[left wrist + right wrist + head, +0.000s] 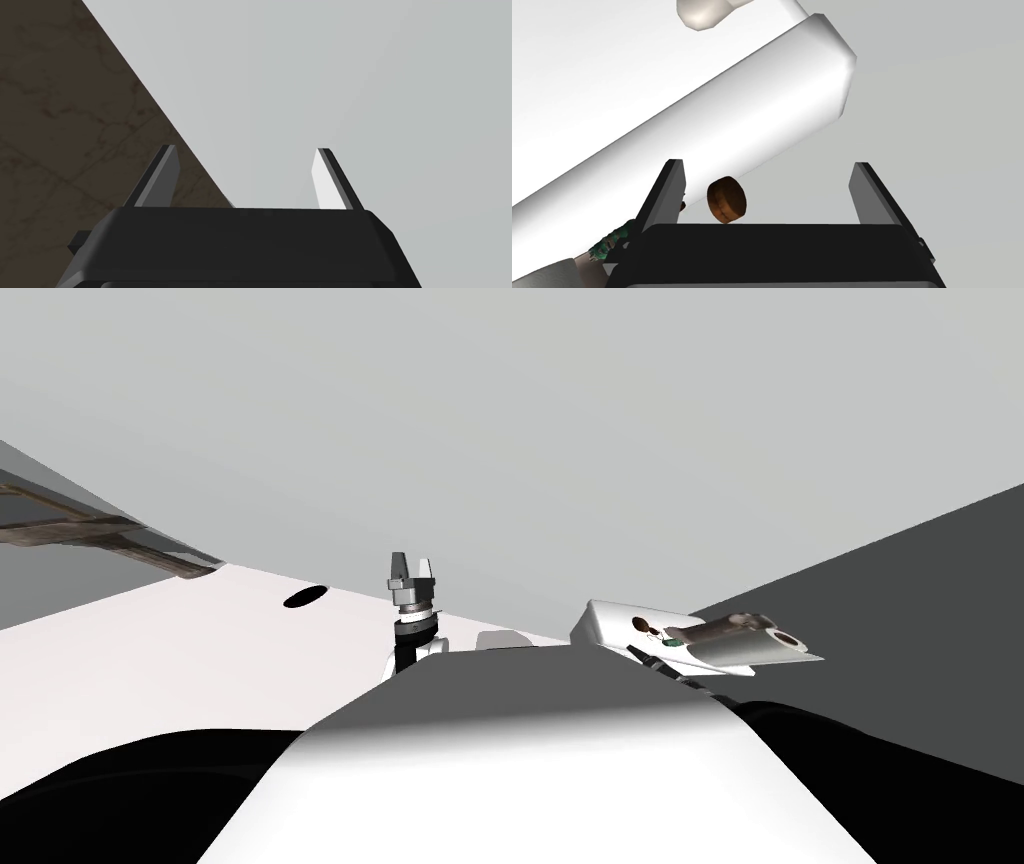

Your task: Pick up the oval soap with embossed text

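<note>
Here the right gripper (768, 167) is hanging released, and the brown oval soap (727, 200) is showing between its spread fingers, nearer one of them, by the edge of a white ledge (712, 100). The left gripper (411, 564) is pointing upward, likewise released.

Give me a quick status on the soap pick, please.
Left gripper open, empty. Right gripper open, brown oval soap between its fingers, ungripped, by a white block. Small green item beside one finger, outside the gap.
</note>
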{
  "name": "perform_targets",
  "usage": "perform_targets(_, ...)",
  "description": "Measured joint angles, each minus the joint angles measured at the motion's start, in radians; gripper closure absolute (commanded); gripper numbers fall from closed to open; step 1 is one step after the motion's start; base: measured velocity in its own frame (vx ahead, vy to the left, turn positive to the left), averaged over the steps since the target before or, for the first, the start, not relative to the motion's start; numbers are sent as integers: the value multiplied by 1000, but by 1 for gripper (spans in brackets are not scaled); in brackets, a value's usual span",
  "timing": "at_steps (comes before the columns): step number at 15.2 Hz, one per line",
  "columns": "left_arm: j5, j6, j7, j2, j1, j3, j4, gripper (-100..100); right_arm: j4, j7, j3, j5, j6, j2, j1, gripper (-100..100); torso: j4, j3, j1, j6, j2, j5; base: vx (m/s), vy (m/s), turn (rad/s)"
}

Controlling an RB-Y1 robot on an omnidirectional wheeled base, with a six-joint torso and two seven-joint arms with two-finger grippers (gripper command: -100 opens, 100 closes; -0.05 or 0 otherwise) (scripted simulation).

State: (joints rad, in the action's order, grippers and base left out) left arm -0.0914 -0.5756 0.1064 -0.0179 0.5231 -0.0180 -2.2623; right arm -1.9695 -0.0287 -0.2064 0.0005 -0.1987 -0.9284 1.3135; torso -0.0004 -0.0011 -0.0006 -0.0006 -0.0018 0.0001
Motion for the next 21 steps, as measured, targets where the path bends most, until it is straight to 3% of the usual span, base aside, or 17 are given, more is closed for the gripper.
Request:
perform_targets(10,0,0,0,0,0,0,0,0,81,-48,-40,4,115,-205,146,-100,0,0,0,0,-1,0,9,-10,207)
perform_targets(21,0,0,0,0,0,0,0,0,121,-104,-102,22,233,-396,291,-100,0,-1,0,-1,-1,0,5,-8,209)
